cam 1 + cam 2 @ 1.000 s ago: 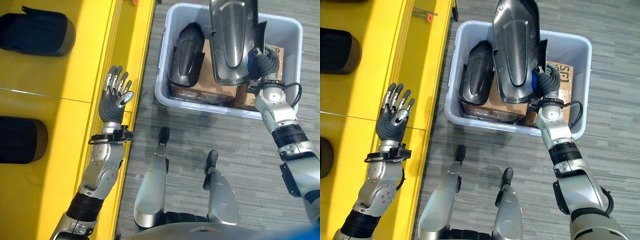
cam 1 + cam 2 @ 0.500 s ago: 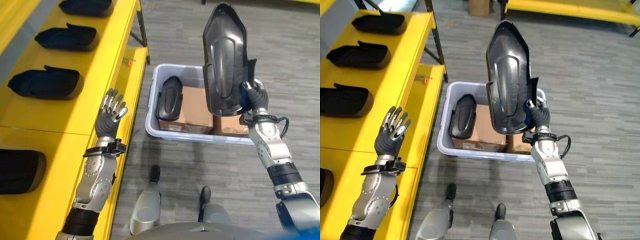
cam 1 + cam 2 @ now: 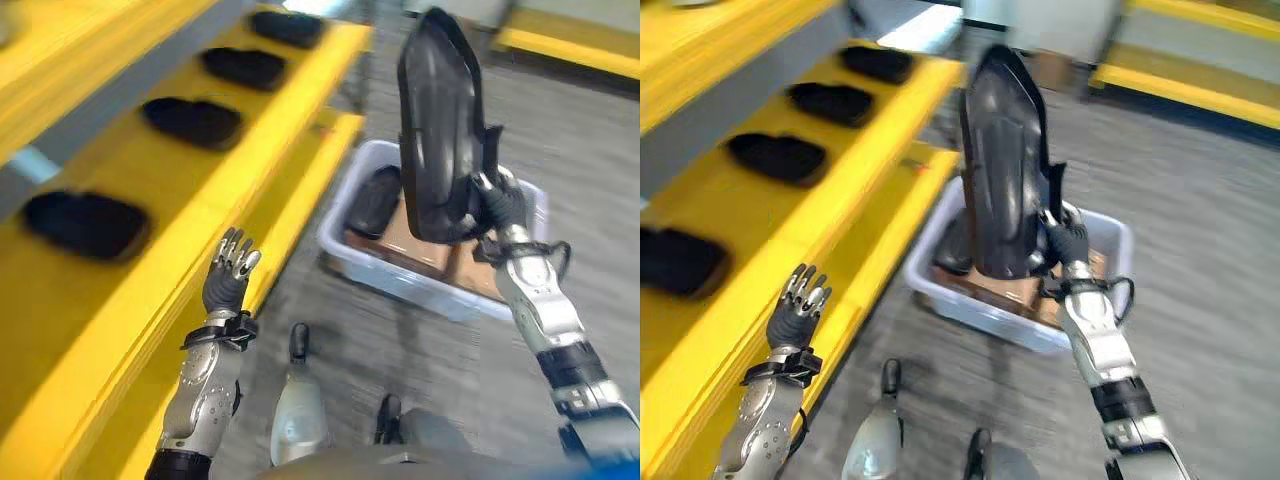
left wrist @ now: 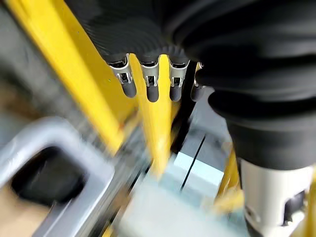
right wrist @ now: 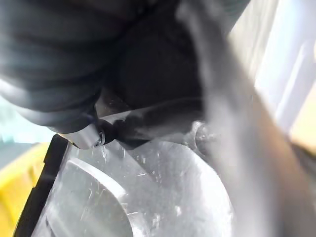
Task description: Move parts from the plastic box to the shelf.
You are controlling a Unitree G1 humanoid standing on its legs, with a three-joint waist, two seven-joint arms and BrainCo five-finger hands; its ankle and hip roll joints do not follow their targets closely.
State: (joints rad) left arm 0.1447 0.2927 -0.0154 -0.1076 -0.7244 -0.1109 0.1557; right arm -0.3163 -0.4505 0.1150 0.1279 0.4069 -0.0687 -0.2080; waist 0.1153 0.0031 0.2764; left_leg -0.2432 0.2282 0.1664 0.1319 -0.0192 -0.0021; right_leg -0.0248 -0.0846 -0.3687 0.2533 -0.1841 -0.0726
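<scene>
- Right hand (image 3: 497,203): fingers curled round the lower edge of a large, glossy black moulded plastic part (image 3: 437,130), a long shell with a raised central rib. The part stands nearly upright, its rounded tip uppermost, lifted clear above the box.
- In the right wrist view the shiny scratched surface of the same part (image 5: 148,192) lies directly against the hand's dark ribbed cover (image 5: 54,54).
- Pale grey rectangular plastic box (image 3: 385,275): rests on the grey wood-patterned floor (image 3: 1200,230) below the raised part and beside the shelf. It holds a second, smaller black moulded part (image 3: 373,200) leaning against its left wall, and brown cardboard cartons (image 3: 420,245) next to that part.
- Left hand (image 3: 229,275): raised with fingers straight and slightly spread, palm empty, just in front of the edge of the yellow shelf (image 3: 150,270). It touches nothing.
- In the left wrist view the dark fingertips (image 4: 150,91) point along the yellow shelf's level edge, with a corner of the grey box (image 4: 59,143) beneath.
- Yellow shelf, upper surface: a row of dark oval moulded parts (image 3: 777,156) lies along it, each well apart from its neighbour, running away from the robot along its left side.
- A second yellow shelf edge (image 3: 1200,85) runs across the far side of the floor.
</scene>
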